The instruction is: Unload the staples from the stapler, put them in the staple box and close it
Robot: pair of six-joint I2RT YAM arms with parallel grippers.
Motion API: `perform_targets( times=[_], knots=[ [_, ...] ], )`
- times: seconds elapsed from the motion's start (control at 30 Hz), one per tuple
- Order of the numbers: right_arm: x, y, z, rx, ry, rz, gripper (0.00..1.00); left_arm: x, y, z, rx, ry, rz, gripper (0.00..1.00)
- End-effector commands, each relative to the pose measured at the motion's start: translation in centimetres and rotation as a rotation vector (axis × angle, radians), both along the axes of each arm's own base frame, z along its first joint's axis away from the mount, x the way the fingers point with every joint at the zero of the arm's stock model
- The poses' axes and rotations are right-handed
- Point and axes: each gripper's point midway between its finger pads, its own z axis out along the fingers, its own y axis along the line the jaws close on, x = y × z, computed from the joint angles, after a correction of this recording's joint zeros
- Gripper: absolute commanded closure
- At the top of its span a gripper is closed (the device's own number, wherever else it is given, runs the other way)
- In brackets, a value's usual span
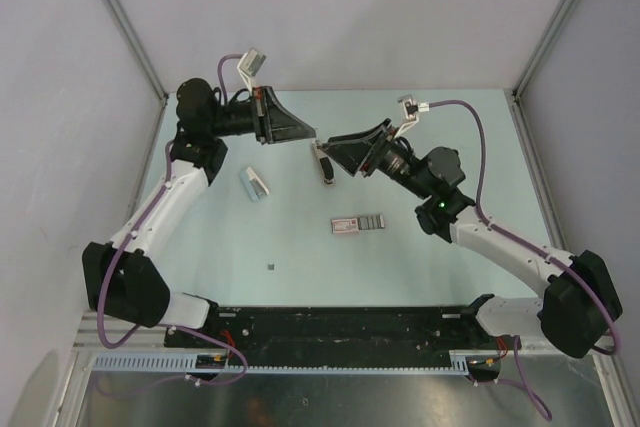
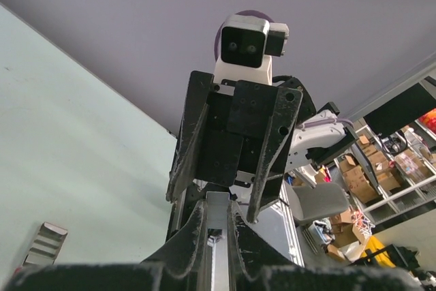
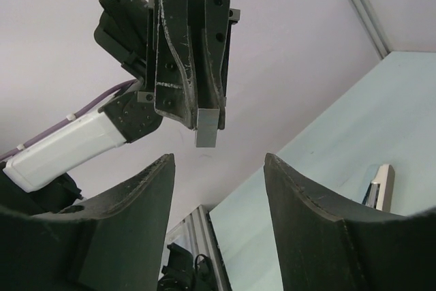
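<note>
My left gripper (image 1: 313,135) is shut on a short grey metal strip of staples (image 3: 206,133), held in the air; the strip also shows between its pads in the left wrist view (image 2: 218,217). My right gripper (image 1: 332,149) is open and empty, facing the left one tip to tip, a short gap apart (image 3: 218,163). The pale beige-grey stapler (image 1: 254,184) lies on the table left of both grippers, also in the right wrist view (image 3: 379,186). A slim dark piece with a white end (image 1: 326,166) lies just below the gripper tips. One tiny grey bit (image 1: 271,267) lies nearer the front.
A flat pinkish-and-grey segmented rectangle (image 1: 358,224) lies in mid-table, below my right gripper. A ribbed grey piece (image 2: 44,244) shows at the lower left of the left wrist view. A black rail (image 1: 340,327) runs along the table's front edge.
</note>
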Motion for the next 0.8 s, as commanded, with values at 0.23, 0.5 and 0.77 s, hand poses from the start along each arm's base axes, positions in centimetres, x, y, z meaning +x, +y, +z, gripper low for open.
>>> perform_targets(
  times=[0.23,0.5,0.77],
  knots=[
    [-0.7,1.1,3.3,0.088,-0.061,0.036,0.49,-1.3,-0.5,0.3,-0.013,-0.029,-0.036,1.00],
    [-0.6,1.4,3.1,0.096,-0.055,0.040,0.55,-1.6,-0.9,-0.3,-0.010,-0.025,-0.044,1.00],
    [-0.6,1.6,3.0,0.101,-0.047,0.044,0.67,-1.9,-1.0,-0.5,-0.010,-0.022,-0.042,1.00]
  ],
)
